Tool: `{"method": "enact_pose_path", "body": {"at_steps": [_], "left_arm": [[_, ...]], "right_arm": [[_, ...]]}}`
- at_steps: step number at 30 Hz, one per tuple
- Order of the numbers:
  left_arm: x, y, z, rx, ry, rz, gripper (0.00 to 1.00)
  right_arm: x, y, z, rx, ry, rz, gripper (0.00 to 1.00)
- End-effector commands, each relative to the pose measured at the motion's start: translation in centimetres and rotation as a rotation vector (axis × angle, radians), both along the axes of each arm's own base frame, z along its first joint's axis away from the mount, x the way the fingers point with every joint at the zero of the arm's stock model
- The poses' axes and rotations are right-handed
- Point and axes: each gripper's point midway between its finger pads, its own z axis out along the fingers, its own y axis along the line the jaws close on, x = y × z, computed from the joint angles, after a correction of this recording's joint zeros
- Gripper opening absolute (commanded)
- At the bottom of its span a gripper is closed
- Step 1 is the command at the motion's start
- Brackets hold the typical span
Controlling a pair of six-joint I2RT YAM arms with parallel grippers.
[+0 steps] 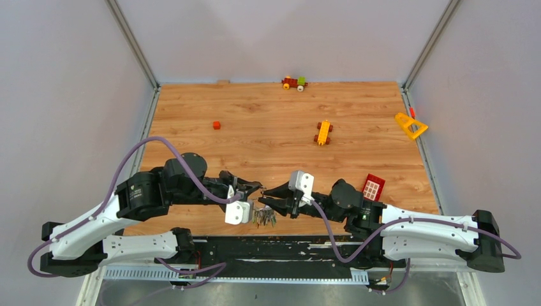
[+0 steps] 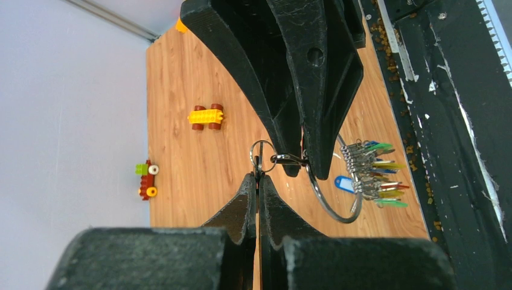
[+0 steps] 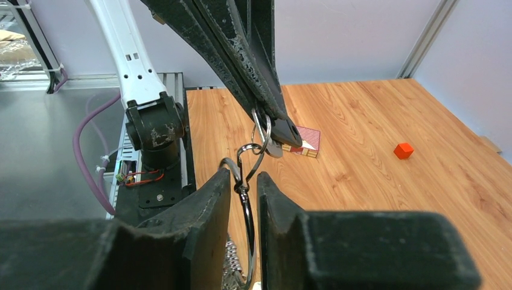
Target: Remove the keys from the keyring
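Wooden table [image 1: 268, 143], scattered toy bricks [image 1: 324, 132]

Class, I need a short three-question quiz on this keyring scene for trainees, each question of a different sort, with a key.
1. True or false: the keys lie scattered, off the keyring.
2. How many wheeled brick cars stand on the table?
3. The left gripper pinches: A a small silver ring, B the keys, C a brick car.
Key: 1 false, they hang bunched on it. 2 two, one at the far edge, one mid-table. 3 A.

No writing, label, brand or number can be read anywhere here.
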Motion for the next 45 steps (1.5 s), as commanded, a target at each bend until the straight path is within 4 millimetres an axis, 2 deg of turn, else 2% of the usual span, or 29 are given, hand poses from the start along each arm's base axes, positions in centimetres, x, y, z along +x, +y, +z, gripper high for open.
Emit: {"method": "enact_pose_path", "body": {"at_steps": [1,4,10,22,25,29,45], "left_arm": [[-0.3,-0.6,4.1,-0.133,-0.027,-0.019,0.00],[-0.7,-0.7,4.1,-0.132,-0.021,-0.040,0.00],[-1.2,-0.7,4.4,-0.140,-0.015,-0.066,0.00],[-1.1,-0.5,4.5,-0.149,-0.017,-0.058,0.00],[-1.0,-0.5,4.4,-0.146,-0.017,-0.051,0.00],[-0.9,-0.5,4.1,-0.140,-0.016,-0.046,0.00],[-1.0,-1.0,4.0,-0.140,-0.004,-0.057,0.00]], "right_arm": [[0.1,-0.2,1.1,0.047,-0.001,-0.006,0.25],[0.1,-0.2,1.1,0.047,-0.006,-0.006,0.27],[0.0,-0.2,1.4,0.056,-0.009,0.002,0.25],[-0.3,-0.3,1.4,0.068,-0.002,0.011,0.07],[-0.3,-0.5,1.5,0.076,0.000,0.009,0.06],[-0.3,-0.6,1.8,0.089,-0.001,0.010,0.12],[-0.5,-1.0,2.7,0.114,-0.008,0.013,0.18]]}}
